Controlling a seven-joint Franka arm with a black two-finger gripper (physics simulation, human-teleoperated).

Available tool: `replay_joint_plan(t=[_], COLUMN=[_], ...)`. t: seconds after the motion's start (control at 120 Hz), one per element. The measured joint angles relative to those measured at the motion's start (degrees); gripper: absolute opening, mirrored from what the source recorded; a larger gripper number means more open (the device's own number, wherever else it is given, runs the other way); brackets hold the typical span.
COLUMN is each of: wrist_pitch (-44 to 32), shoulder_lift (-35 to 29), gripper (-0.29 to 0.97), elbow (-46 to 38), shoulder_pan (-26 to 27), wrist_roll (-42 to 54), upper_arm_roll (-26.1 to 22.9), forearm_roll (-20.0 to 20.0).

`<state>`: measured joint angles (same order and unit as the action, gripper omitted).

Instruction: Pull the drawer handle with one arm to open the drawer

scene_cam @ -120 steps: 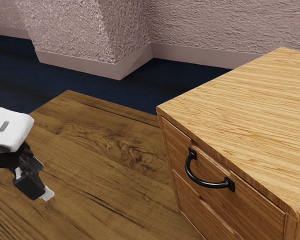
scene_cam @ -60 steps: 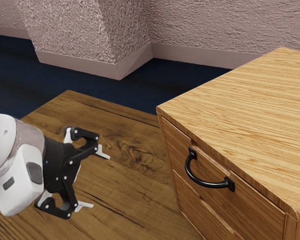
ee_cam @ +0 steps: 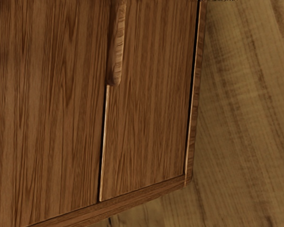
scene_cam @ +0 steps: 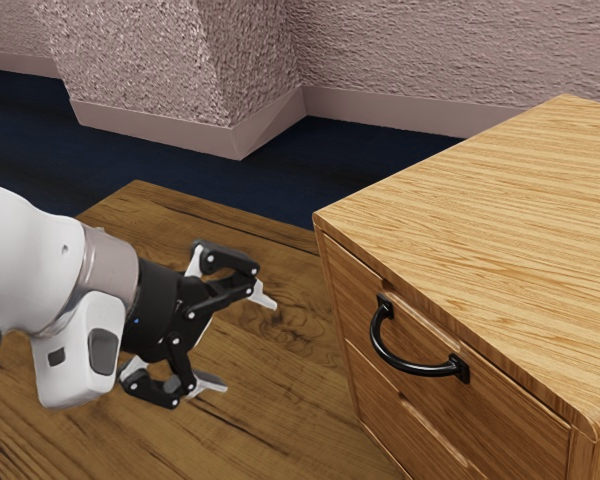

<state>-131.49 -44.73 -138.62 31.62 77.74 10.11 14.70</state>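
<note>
A light wooden cabinet [scene_cam: 500,230] stands at the exterior view's right. Its upper drawer front [scene_cam: 425,395] sits flush with the body and carries a black curved handle [scene_cam: 412,350]. My gripper [scene_cam: 242,342] hovers above the wooden table to the left of the cabinet, pointing toward the drawer front. It is open, with nothing between its white-tipped fingers [scene_cam: 263,298], and a clear gap separates it from the handle. In the wrist view the cabinet's front [ee_cam: 146,118] faces my hand, with a thin seam [ee_cam: 104,142] between two panels.
The dark wooden table [scene_cam: 230,290] stretches under my arm and ends at an edge toward the back. Beyond it lie dark blue carpet [scene_cam: 100,160] and a textured wall [scene_cam: 180,60] with a pale skirting. A lower drawer front [scene_cam: 400,430] sits below the handle.
My arm has swung toward the exterior view's right, closer to the cabinet. The hand turned from pointing down to facing the drawer front, fingers spread open. The drawer has not moved.
</note>
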Motion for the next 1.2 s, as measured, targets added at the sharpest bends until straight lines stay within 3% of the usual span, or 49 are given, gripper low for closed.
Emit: replay_joint_plan(t=[0.167, 0.4, 1.2], wrist_pitch=[-1.71, -3.18, -5.34], shoulder_lift=[1.83, 3.80, 10.24], gripper=[0.68, 0.68, 0.68], elbow=[1.54, 2.01, 5.88], shoulder_pan=[1.70, -0.02, 0.42], wrist_roll=[3.20, 6.35, 11.07], upper_arm_roll=[-0.98, -6.47, -8.37], forearm_roll=[-0.28, -4.61, -5.92])
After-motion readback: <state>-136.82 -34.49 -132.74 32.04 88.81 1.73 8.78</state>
